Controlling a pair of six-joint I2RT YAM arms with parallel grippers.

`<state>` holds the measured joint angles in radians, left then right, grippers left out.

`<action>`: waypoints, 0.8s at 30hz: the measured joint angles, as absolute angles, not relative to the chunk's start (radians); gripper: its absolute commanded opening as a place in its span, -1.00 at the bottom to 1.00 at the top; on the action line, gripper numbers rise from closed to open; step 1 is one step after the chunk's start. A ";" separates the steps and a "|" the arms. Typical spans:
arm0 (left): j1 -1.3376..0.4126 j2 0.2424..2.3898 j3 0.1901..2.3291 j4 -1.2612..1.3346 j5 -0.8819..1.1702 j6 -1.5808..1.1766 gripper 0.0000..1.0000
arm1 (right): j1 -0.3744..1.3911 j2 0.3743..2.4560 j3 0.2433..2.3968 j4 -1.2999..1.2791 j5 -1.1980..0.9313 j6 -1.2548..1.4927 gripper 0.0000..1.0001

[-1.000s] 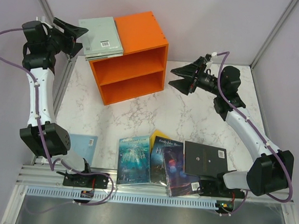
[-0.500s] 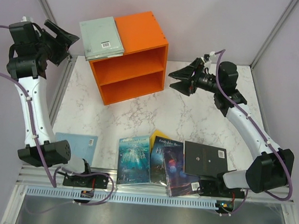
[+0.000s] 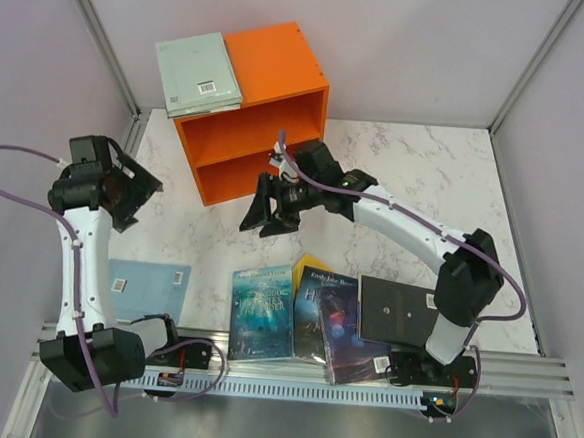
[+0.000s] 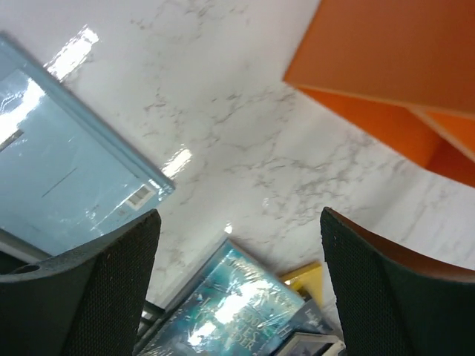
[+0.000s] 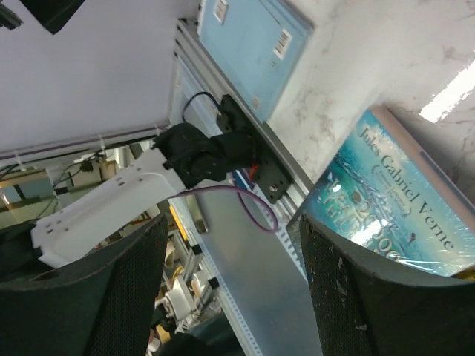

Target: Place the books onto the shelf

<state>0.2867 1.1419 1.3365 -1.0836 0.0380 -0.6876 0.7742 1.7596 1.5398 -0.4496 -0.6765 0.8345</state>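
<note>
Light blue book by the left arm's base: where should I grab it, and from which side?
On the light blue book, pinch the right-hand edge, the left tool probably coming over the bare table. It lies flat, nothing on it, and that edge is apart from the teal book.

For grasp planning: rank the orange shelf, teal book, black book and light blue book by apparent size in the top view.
1. orange shelf
2. teal book, narrowly
3. black book and light blue book: too alike to rank
</note>
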 measured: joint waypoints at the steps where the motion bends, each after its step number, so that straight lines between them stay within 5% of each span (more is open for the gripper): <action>1: 0.287 1.137 1.299 -1.094 0.024 -0.690 0.81 | 0.784 1.778 1.540 -0.460 -0.676 0.823 0.50; 7: 0.287 1.036 1.067 -1.092 0.057 -0.690 0.68 | 0.782 1.890 1.563 -0.575 -0.627 0.725 0.51; 16: 0.229 0.751 0.682 -0.979 0.376 -0.662 0.70 | 0.697 1.915 1.433 -0.700 -0.509 0.600 0.53; 24: 0.178 0.757 0.547 -0.879 0.556 -0.657 0.69 | 0.665 1.931 1.386 -0.700 -0.496 0.554 0.52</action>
<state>0.1783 0.7567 0.5468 -0.8791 0.5560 -0.6571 0.6655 1.9308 1.3865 -0.6998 -0.4957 0.5541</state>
